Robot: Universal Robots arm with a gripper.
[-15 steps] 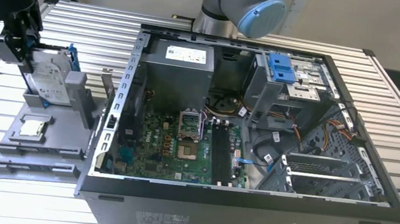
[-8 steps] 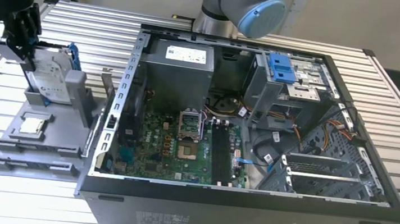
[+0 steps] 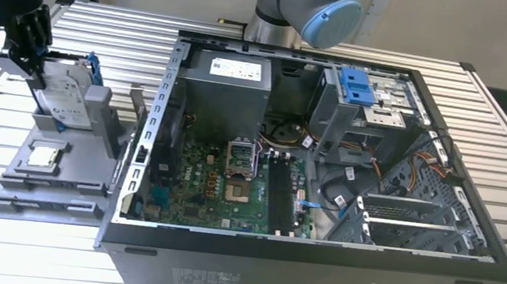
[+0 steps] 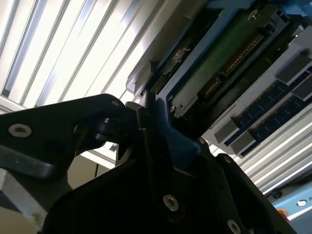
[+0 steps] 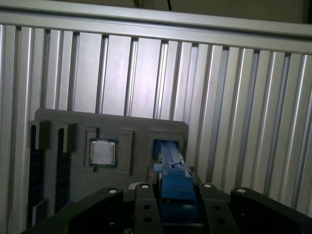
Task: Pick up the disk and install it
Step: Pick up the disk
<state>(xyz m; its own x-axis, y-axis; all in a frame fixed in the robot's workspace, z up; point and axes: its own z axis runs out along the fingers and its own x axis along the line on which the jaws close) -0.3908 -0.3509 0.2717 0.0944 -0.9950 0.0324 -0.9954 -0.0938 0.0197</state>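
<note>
Black jaws clamped on one disk (image 3: 61, 96), on edge in grey holder (image 3: 69, 180); one processor chip (image 5: 103, 152) beside.

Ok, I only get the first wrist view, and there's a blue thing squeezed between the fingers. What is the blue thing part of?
Observer: It's a rail of the disk. The exterior view shows the disk as a silver drive with a white label, standing on edge in the grey tray.
Operator: Where's the computer?
Observer: The open computer case lies beside the tray, on the exterior view's right.
Operator: What's on the disk's other side?
Observer: In the second wrist view, one face carries a green circuit board.
</note>
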